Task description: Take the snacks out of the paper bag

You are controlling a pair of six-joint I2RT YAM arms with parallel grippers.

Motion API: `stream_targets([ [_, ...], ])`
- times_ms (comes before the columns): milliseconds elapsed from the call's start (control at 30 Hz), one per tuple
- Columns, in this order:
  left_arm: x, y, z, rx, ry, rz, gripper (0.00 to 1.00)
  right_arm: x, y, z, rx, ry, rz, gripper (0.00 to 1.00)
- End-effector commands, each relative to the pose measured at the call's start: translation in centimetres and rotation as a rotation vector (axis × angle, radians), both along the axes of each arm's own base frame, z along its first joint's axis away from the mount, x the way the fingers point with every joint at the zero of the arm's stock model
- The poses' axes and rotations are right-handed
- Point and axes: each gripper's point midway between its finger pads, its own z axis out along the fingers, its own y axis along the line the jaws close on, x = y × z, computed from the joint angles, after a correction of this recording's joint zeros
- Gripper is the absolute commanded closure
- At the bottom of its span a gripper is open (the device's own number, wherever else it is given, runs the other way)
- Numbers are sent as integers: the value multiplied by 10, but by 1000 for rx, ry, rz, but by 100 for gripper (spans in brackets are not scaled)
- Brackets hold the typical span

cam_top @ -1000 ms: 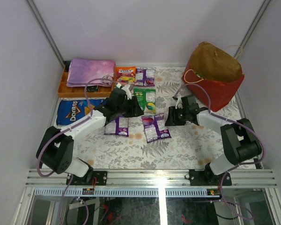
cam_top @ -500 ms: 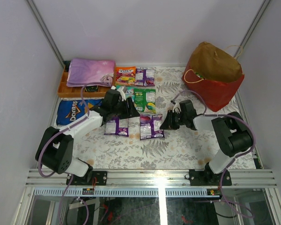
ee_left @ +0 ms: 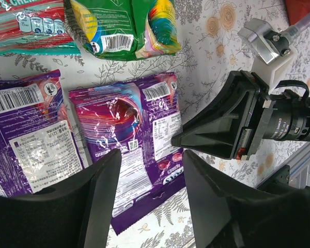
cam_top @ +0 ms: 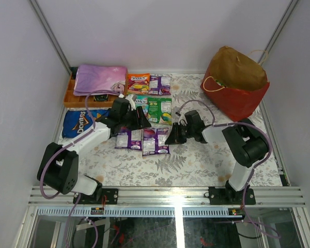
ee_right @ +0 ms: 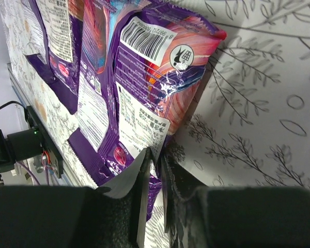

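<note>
Shifted leftward since the earlier frame, the right end effector [cam_top: 169,138] and the purple packet [cam_top: 155,140] at its tip now lie just beside a second purple packet [cam_top: 128,138] on the surface [cam_top: 196,160], well apart from the paper bag [cam_top: 237,98] (at the far right corner). Its fingers are drawn nearly together on that packet's edge. The left end effector [cam_top: 139,120] hovers over both purple packets with fingers apart, holding nothing; a green packet [cam_top: 159,109] lies just beyond.

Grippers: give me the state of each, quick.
Left gripper: open, holding nothing, over the purple packet.
Right gripper: fingers closed on that packet's edge.
</note>
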Motion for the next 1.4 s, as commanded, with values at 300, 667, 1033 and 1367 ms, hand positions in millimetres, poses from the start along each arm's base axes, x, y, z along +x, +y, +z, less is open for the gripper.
stream_targets([
  [300, 12, 3, 17, -8, -54, -5, 48, 33, 16, 12, 27, -38, -147, 82],
  [667, 82, -36, 106, -45, -240, -10, 30, 71, -29, 158, -63, -530, -242, 6],
  [1033, 154, -162, 180, -207, -420, -133, 26, 93, -174, 370, -248, -966, -749, 1],
  [1367, 135, -266, 172, -348, -475, -281, 26, 171, -242, 340, -387, -780, -875, 1],
])
